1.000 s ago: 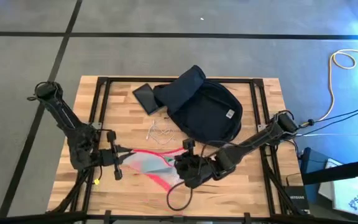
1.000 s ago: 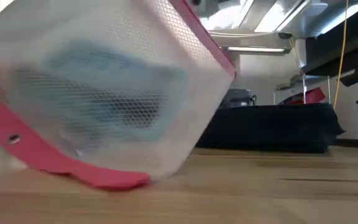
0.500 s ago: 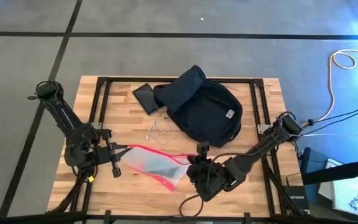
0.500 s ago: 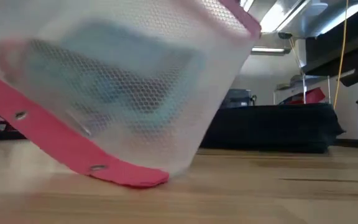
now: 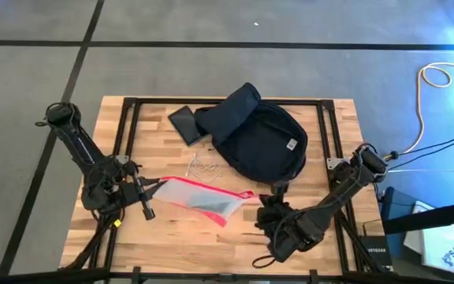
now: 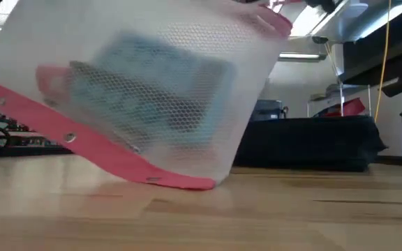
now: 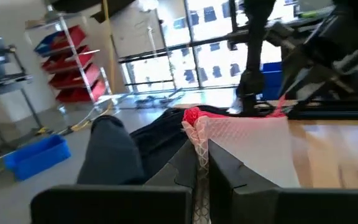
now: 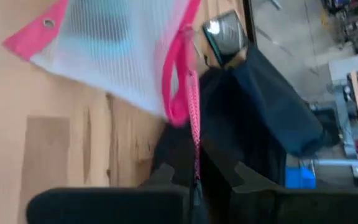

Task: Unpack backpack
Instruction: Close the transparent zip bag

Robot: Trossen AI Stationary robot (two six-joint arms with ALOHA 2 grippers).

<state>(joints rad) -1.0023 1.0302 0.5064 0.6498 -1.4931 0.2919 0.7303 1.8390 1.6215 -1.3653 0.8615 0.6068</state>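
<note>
Left arm: dark, jointed; reaches from the desk's far-left corner down toward the near-left side; forearm angled inward toward the middle
Left gripper [image 5: 150, 192]: points toward the desk's centre; its two dark fingers [image 7: 225, 167] are pressed close together on the corner of a clear mesh pouch with a red edge [image 5: 202, 199]
Right arm: dark; runs from the right edge diagonally to the near side, low over the desk
Right gripper [image 5: 263, 211]: fingers [image 8: 244, 175] closed on the pouch's pink cord [image 8: 196, 124]
</note>
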